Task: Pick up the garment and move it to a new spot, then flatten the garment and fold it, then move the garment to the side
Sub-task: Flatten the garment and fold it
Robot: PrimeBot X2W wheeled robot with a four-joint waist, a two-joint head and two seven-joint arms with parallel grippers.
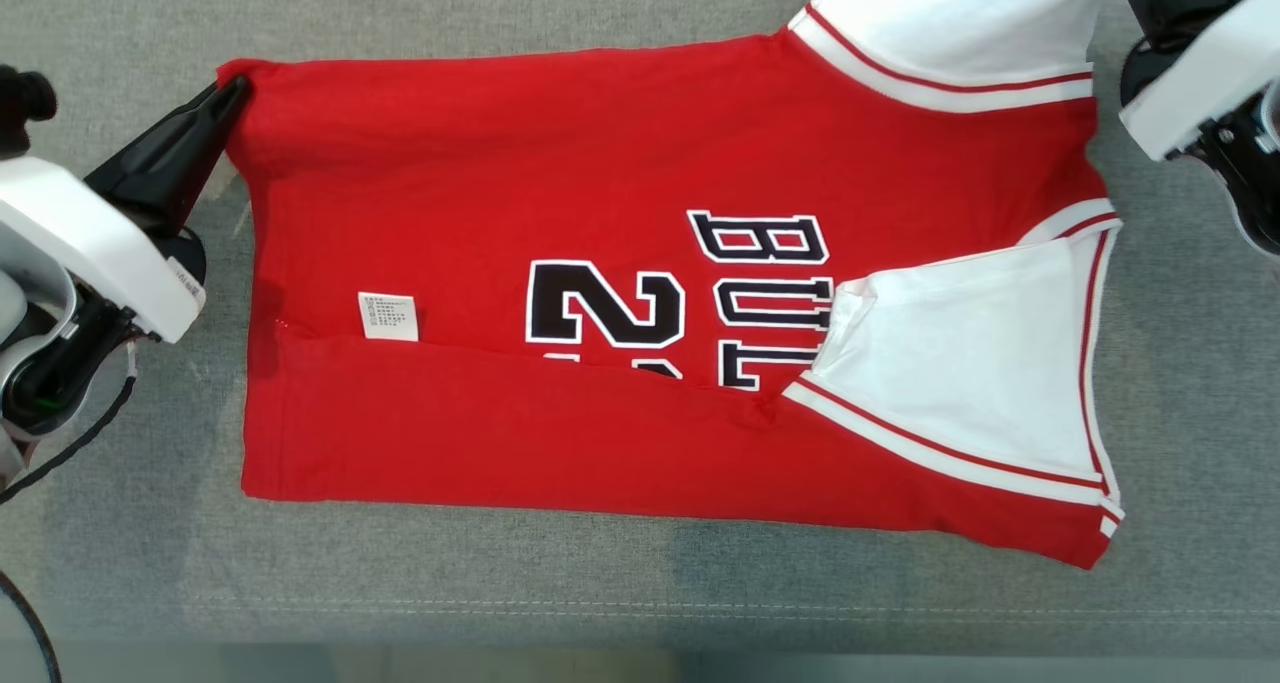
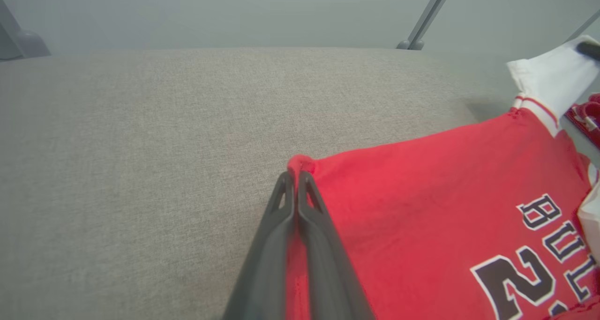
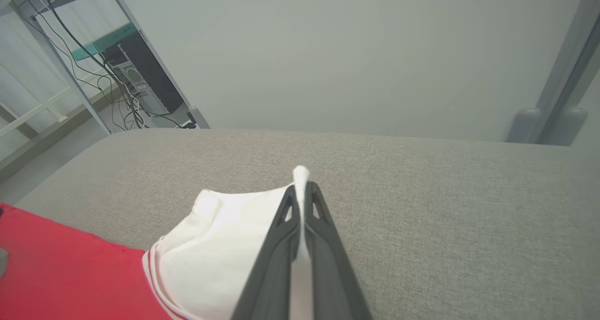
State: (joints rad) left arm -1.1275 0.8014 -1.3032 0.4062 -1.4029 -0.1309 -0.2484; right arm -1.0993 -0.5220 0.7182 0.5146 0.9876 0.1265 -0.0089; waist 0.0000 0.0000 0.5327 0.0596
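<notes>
At far edge of red white-sleeved jersey point(image 1: 600, 143): left gripper point(image 2: 295, 174) clamped on hem corner point(image 2: 300, 163), right gripper point(image 3: 300, 186) on sleeve point(image 3: 225, 235), long axis between them

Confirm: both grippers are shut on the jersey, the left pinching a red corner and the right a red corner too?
Wrong on one point: the right gripper pinches the white sleeve, not red, as the right wrist view shows. Both are shut on the jersey; the left gripper does pinch a red corner.
</notes>
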